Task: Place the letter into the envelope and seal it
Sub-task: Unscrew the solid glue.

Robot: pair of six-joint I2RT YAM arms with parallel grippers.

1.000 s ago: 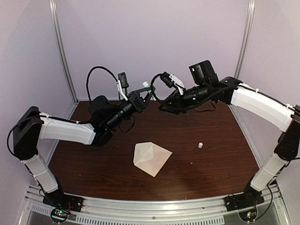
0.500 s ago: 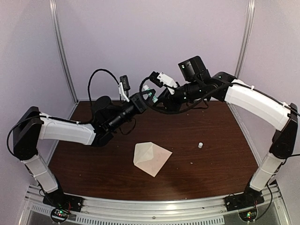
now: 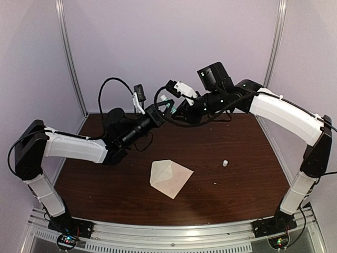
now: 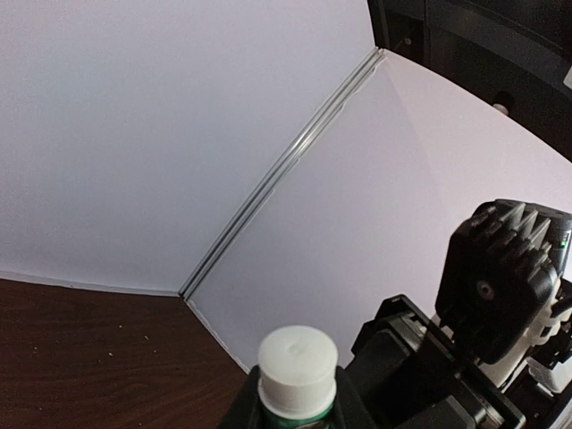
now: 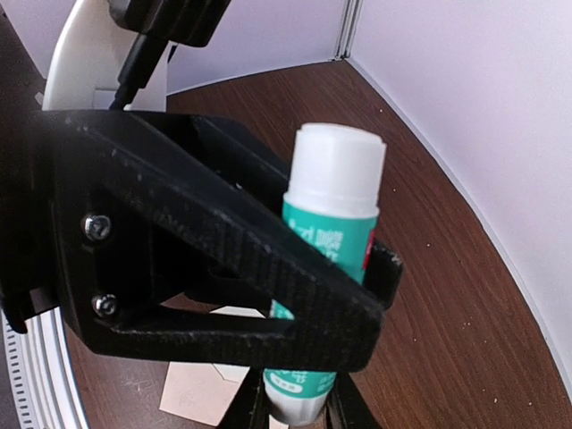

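Left gripper: clamped on the green body of a glue stick, held up above the far part of the table.
Stick's axis: upright in the right wrist view, with the white cap at 12 o'clock and the green body below it.
Right gripper: meets the left one nose to nose. Its black fingers stand on either side of the stick's lower end. They press on it.
Writing: white lettering on the green label with a red patch at its 3 o'clock edge, mostly hidden by a finger and not readable.
Envelope: lies mid-table at 6 o'clock from the grippers. It is set cornerwise, with one corner toward 6 o'clock and one toward 3 o'clock. Its long axis is unclear from above.
Small white object: on the wood at 3 o'clock from the envelope, apart from it.
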